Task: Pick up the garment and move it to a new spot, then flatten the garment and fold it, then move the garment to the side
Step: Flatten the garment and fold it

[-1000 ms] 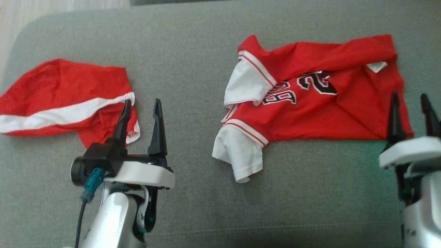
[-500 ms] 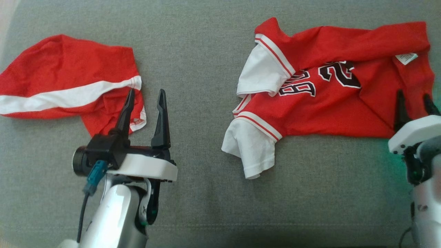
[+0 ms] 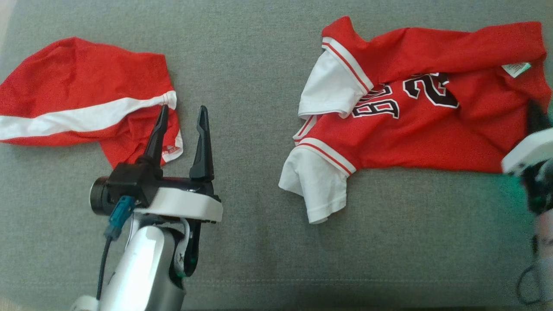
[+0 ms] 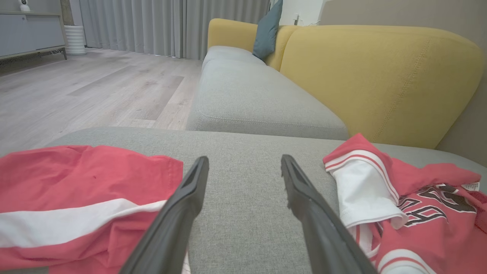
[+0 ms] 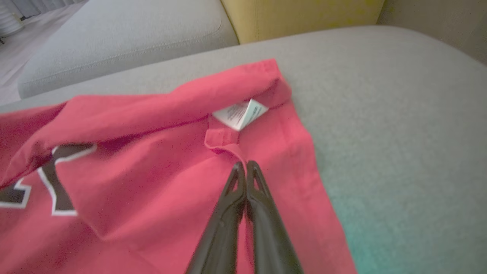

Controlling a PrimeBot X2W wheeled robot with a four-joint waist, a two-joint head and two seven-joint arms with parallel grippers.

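The garment (image 3: pixel 423 129) is a red jersey with white sleeves and black numbers, lying crumpled on the right of the grey cushion (image 3: pixel 259 65); it also shows in the left wrist view (image 4: pixel 418 228) and the right wrist view (image 5: pixel 152 171). My right gripper (image 5: pixel 243 163) is shut, its tips pinched on a ridge of fabric just below the white label (image 5: pixel 239 113). In the head view the right gripper (image 3: pixel 535 114) sits at the garment's right edge, half cut off. My left gripper (image 3: pixel 182 108) stands open with nothing between its fingers, and the left wrist view shows the same open gripper (image 4: pixel 244 159).
Red shorts (image 3: pixel 77 86) with a white stripe lie at the cushion's left, one left finger overlapping their corner. Beyond the cushion are a grey sofa seat (image 4: pixel 247 95), a yellow backrest (image 4: pixel 380 76) and wooden floor (image 4: pixel 95 87).
The right gripper's jaws have closed on the garment's right edge after standing open. The head camera has shifted, so the whole picture moved. The left gripper stays open.
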